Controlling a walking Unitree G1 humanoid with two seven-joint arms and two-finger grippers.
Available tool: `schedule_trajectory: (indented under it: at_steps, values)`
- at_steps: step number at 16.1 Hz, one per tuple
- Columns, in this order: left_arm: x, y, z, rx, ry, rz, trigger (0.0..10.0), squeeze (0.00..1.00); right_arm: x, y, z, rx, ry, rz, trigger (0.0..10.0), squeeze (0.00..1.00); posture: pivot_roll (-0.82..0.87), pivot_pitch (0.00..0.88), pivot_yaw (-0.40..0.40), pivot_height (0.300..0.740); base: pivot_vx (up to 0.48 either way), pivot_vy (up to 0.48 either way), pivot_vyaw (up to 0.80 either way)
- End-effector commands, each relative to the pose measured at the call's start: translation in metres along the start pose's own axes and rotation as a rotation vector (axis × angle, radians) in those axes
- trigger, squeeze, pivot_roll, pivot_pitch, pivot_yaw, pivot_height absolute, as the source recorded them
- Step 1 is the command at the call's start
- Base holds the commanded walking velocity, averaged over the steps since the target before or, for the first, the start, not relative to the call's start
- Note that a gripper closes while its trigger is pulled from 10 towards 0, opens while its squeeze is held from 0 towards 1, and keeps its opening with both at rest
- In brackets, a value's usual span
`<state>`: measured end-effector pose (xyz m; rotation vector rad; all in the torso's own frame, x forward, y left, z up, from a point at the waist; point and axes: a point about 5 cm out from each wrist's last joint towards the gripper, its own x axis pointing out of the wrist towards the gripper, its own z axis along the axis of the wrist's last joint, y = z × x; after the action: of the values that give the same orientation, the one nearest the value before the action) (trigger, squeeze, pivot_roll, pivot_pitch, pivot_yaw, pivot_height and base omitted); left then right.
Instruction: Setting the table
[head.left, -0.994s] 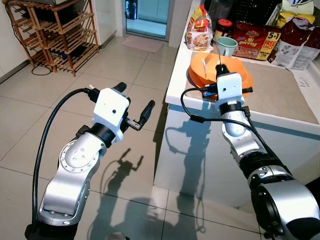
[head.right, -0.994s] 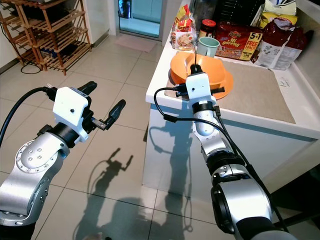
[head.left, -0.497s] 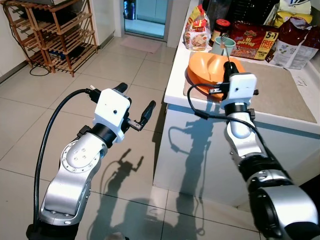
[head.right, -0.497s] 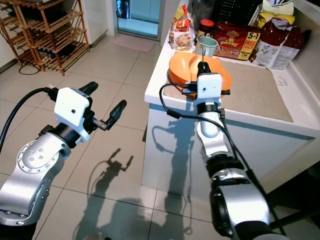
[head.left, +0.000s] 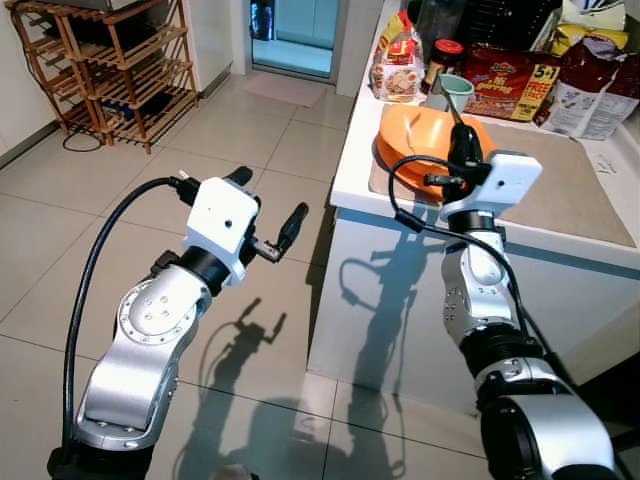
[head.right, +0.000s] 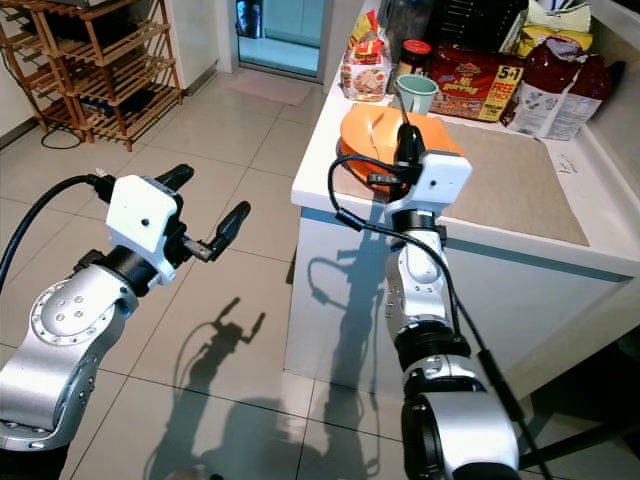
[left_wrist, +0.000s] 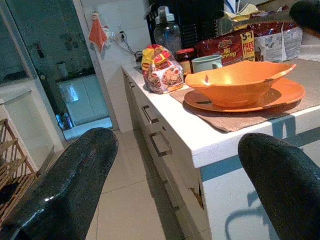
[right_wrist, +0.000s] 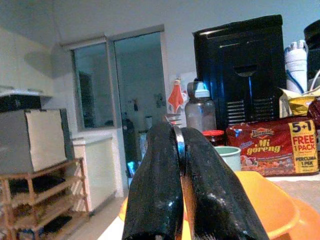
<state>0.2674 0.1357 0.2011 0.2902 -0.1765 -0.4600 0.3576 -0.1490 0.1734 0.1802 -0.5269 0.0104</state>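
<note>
An orange bowl (head.left: 418, 128) sits on an orange plate (left_wrist: 286, 94), on a beige placemat (head.left: 560, 185) at the near left corner of the white counter (head.left: 352, 175). My right gripper (head.left: 461, 148) is raised over the bowl's near rim, shut on a metal fork (right_wrist: 174, 125) whose tines stick out past the fingertips. A pale green mug (head.left: 455, 90) stands just behind the bowl. My left gripper (head.left: 268, 200) hangs open and holds nothing, over the tiled floor to the left of the counter, level with its edge.
Noodle packs (head.left: 510, 80), a snack bag (head.left: 398, 60), a jar (head.left: 443, 55) and a black appliance (right_wrist: 237, 75) line the back of the counter. A wooden rack (head.left: 110, 65) stands far left. Counter drawers (left_wrist: 155, 130) face the open floor.
My right wrist has swung to the right and turned, so the shut fingers with the fork now lean over the bowl. The left arm has stayed put.
</note>
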Motion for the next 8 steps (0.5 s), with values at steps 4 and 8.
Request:
schedule_trajectory:
  at_steps: [4, 8]
  values:
    - [0.002, -0.003, 0.004, 0.010, -0.013, -0.016, 10.0, 0.00, -0.004, 0.000, 0.014, 0.014, -0.058, 0.042, 0.0, 0.00, 0.13, 0.000, -0.089, 0.740, 0.000, 0.000, 0.00]
    - [0.000, -0.005, 0.002, 0.012, -0.007, 0.002, 10.0, 0.00, -0.015, 0.005, 0.027, -0.115, -0.093, 0.135, 10.0, 0.00, 0.12, 0.000, -0.094, 0.740, 0.000, 0.000, 0.00]
